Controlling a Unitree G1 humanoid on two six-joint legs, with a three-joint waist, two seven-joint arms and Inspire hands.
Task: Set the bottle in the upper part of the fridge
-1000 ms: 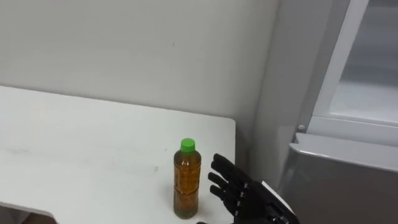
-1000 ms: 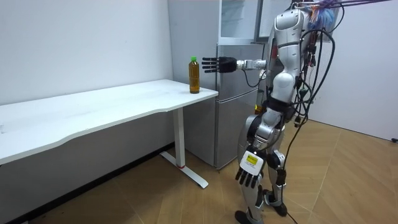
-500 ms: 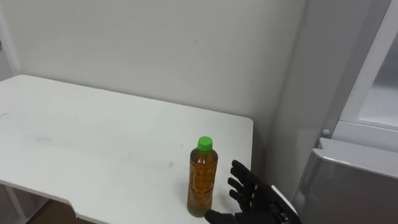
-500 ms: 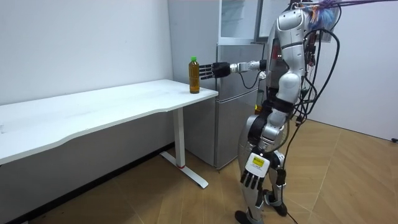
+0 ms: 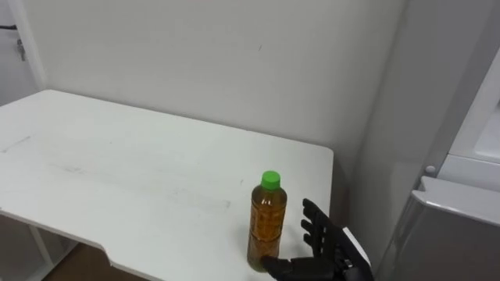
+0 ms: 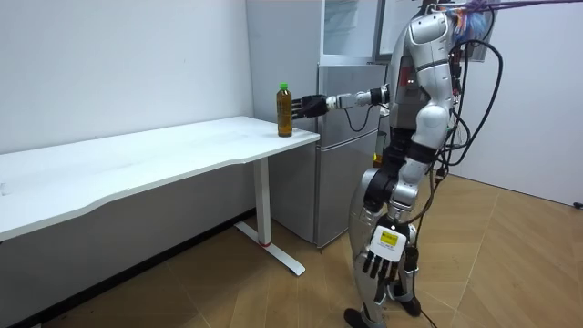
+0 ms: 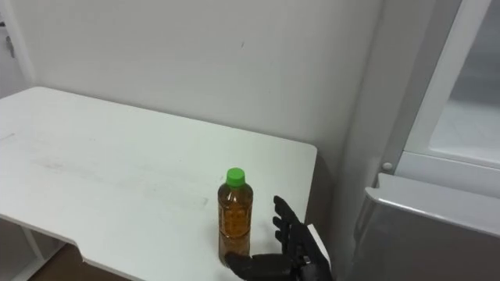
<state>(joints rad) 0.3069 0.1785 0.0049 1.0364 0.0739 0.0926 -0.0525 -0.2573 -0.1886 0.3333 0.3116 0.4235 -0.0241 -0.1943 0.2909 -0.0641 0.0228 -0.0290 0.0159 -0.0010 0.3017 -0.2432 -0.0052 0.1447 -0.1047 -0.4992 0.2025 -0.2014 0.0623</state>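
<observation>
We see the bottle [image 5: 267, 222] upright on the tabletop [image 5: 117, 179], near the corner by the fridge [image 5: 461, 226], which stands at its 3 o'clock. Our right hand [image 5: 324, 246] sits just beside the bottle at 4 o'clock, fingers spread wide, thumb by its base. Our left hand [image 6: 381, 262] hangs relaxed beside the thigh

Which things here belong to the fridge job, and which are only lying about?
For the job: green-capped bottle, open right hand beside it, fridge.
Only there: white table under the bottle, left hand hanging at the robot's side.
</observation>
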